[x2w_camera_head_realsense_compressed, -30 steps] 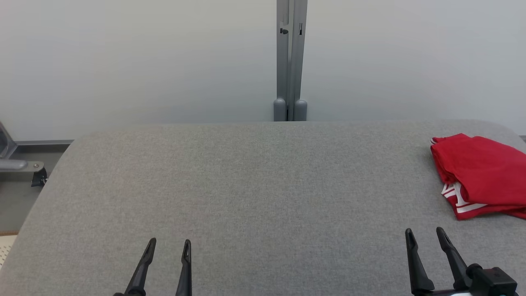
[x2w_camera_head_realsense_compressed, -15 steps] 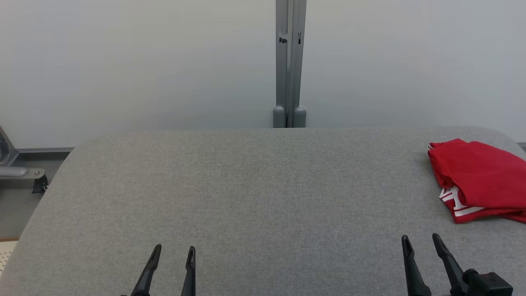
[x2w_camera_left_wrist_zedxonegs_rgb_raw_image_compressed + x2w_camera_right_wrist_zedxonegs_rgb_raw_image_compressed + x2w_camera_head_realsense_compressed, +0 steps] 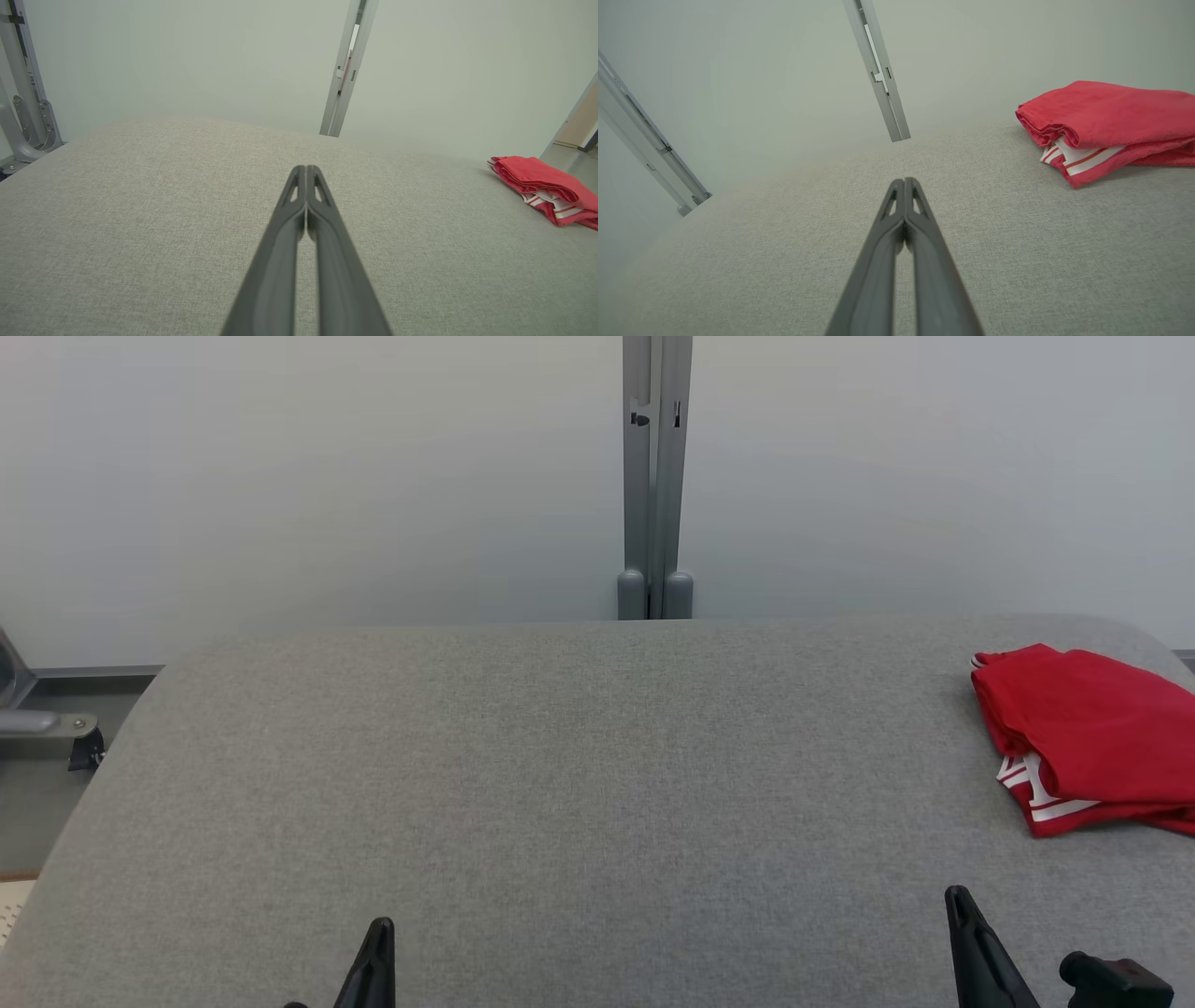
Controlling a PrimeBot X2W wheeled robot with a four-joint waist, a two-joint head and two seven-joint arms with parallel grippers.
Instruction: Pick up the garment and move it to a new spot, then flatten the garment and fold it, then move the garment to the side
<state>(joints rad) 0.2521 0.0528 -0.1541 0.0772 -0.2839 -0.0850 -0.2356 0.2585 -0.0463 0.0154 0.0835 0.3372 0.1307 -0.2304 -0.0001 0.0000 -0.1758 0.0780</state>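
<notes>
- The left claw (image 3: 380, 928) is clenched: in the left wrist view its two dark fingers press flat together along their tips (image 3: 306, 169), with nothing between them.
- The right claw (image 3: 958, 896) is clenched too. In the right wrist view its fingertips meet in one point (image 3: 904, 181), and it grasps nothing.
- Both claws hang low over the grey fabric-covered counter (image 3: 560, 756), pointing away from the robot. They sit well apart from each other.
- The red garment (image 3: 1088, 733) lies on the counter ahead of the right claw and off to its right, near it but not touching.
- From the left claw the garment (image 3: 542, 179) is far off to the right, across a wide bare stretch of fabric.
- The garment (image 3: 1106, 112) is folded into a thick bundle. White striped trim shows between the layers on the edge that faces the right claw.
- A grey post (image 3: 655, 476) rises behind the counter's far edge, straight ahead of the gap between the two claws, with a pale panel (image 3: 308, 476) on either side of it.
- A metal bracket (image 3: 47, 721) sits beyond the counter's edge, ahead and to the left of the left claw.
</notes>
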